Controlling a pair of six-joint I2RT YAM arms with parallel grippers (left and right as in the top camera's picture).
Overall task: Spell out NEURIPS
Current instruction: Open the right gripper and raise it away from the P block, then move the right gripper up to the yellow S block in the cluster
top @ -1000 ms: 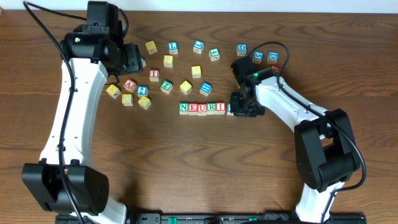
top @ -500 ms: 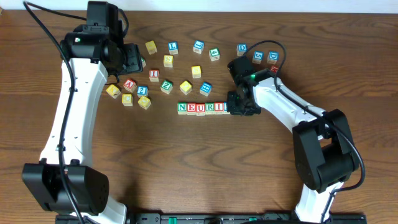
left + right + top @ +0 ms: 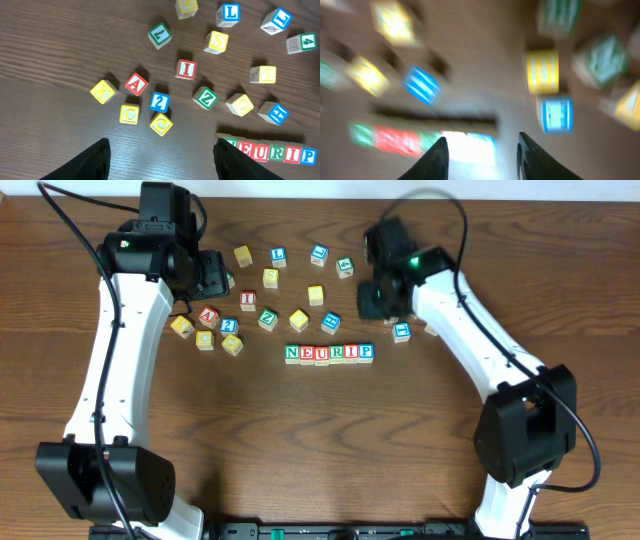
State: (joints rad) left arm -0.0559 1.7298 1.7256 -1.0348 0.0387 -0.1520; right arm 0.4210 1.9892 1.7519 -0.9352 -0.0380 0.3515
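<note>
While six cubes stand touching in a row (image 3: 329, 353) reading NEURIP at mid-desk (image 3: 300, 440), with the blue P (image 3: 365, 352) at its right end, the closing S is not yet placed. A yellow S cube (image 3: 270, 277) lies among the spares behind the row, well apart from it. The right arm (image 3: 450, 320) reaches over the spares above the row's right end, right jaws apart and holding nothing. The left arm (image 3: 120, 330) hangs over the left cluster, left jaws wide and empty.

Green N (image 3: 292, 353), red E (image 3: 307, 353), blue P (image 3: 365, 352); brown woodgrain table (image 3: 300, 440).
</note>
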